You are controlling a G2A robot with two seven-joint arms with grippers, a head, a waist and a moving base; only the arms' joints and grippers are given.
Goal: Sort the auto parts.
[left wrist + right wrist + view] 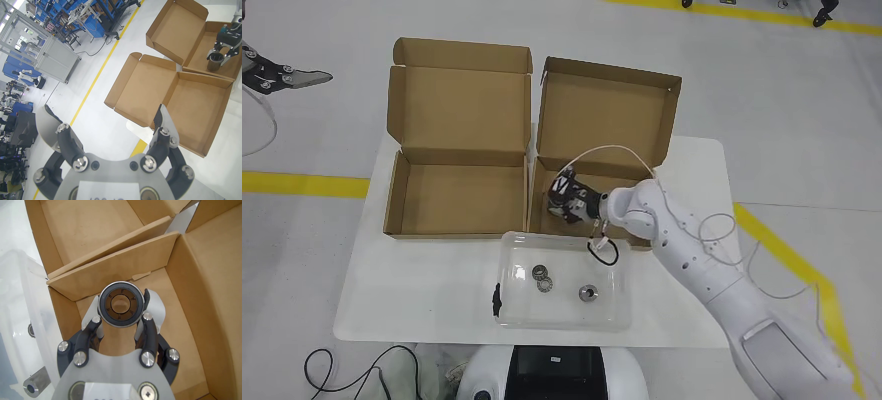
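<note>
While R gripper (122,305) pinches it btwn both fingers, linear bearing (121,289) stands upright inside R cardboard box (642,110), near left wall. Dark steel cylinder, bright rim, black end ring, hollow bore w/ ball tracks. L gripper (104,109) off desk (422,290) edge beside L cardboard box (198,113), fingers spread.

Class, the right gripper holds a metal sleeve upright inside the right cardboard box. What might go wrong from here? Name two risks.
1. The metal sleeve in the right gripper is tall and upright; once released, it may topple and roll across the box floor.
2. It sits close to the right cardboard box wall, so on pulling back the gripper might catch that wall and shift the box.
</note>
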